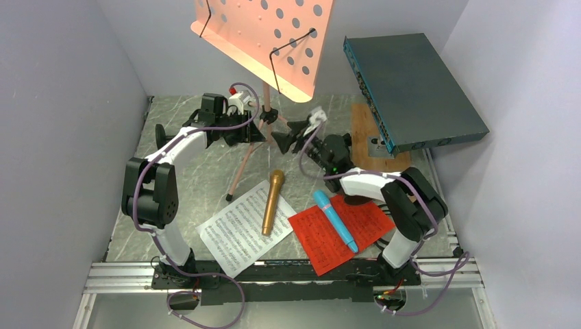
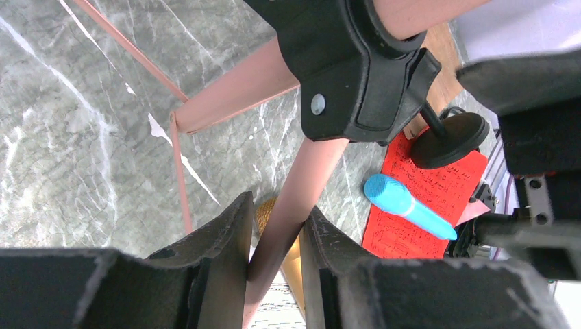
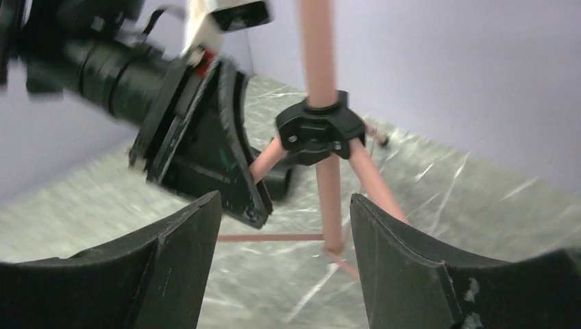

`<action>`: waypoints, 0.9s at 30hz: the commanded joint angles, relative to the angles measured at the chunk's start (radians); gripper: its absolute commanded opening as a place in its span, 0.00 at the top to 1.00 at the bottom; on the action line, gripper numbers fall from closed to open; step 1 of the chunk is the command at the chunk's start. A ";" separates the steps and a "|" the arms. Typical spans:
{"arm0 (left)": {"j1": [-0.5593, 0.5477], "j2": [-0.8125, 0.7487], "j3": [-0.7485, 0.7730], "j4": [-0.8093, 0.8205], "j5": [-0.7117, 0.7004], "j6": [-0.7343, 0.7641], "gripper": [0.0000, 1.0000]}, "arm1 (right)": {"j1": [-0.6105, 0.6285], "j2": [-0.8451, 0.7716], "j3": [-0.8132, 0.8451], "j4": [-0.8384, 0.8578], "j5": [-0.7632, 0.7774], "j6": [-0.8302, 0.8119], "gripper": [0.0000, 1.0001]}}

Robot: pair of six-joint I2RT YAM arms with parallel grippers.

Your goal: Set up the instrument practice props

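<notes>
The pink hole-punched music desk (image 1: pixel 270 34) stands at the back on its tripod legs (image 1: pixel 245 161). My left gripper (image 1: pixel 256 133) is shut on one pink leg (image 2: pixel 288 219) just below the black hub (image 2: pixel 349 75). My right gripper (image 1: pixel 293 134) is open and empty, facing the hub (image 3: pixel 318 130) from the right, a little apart from it. The gold microphone (image 1: pixel 273 202) lies on the white sheet-music page (image 1: pixel 236 233). The blue microphone (image 1: pixel 336 221) lies on the red page (image 1: pixel 356 223). One black round-based pole (image 2: pixel 449 137) shows by the red page; the other is hidden.
A large flat dark-teal box (image 1: pixel 411 89) leans at the back right over a plain wooden board (image 1: pixel 366 127). Grey walls close in on both sides and the back. A metal rail (image 1: pixel 274 274) runs along the near edge by the arm bases.
</notes>
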 commanded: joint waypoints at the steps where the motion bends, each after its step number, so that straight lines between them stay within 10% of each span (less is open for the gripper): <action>1: 0.012 0.016 -0.023 -0.126 -0.018 -0.049 1.00 | 0.046 0.043 -0.107 0.327 -0.138 -0.719 0.28; 5: 0.011 0.017 -0.023 -0.130 -0.021 -0.047 1.00 | 0.047 0.132 -0.140 0.543 -0.171 -0.938 0.26; 27: 0.008 0.022 -0.027 -0.116 0.001 -0.061 1.00 | 0.045 0.184 0.113 0.133 -0.187 -1.153 0.42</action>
